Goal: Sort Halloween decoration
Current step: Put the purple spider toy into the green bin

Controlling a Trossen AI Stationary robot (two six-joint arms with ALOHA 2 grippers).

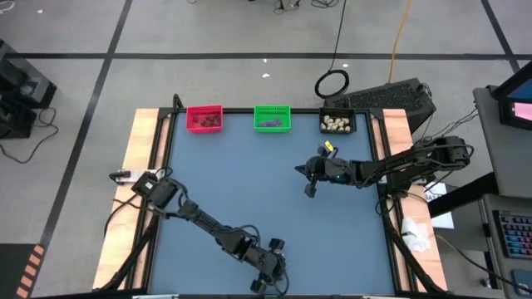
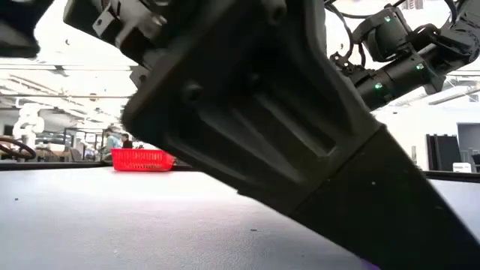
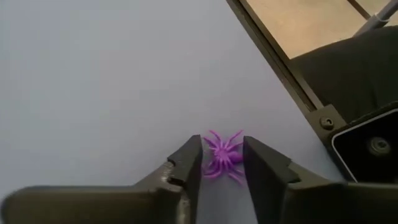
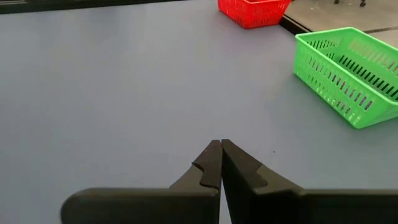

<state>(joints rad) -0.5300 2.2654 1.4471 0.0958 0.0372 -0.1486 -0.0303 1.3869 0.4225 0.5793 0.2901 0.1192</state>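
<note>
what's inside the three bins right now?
Red bin: dark lumps. Green bin: purple bits. Black bin: cream-white lumps. Counts and anything underneath are hidden. One purple spider sits between the left gripper fingers.

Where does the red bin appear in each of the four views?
High view: red bin at the table's far edge, leftmost of three bins.
Low view: far back, left of centre.
Left wrist view: not in it.
Right wrist view: top edge, cut off.
Shared landmark: green bin beside it, also seen at.

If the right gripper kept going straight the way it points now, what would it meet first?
Probably nothing soon: the right gripper, shut and empty, points over bare blue table. The red bin and green bin lie off to one side.
</note>
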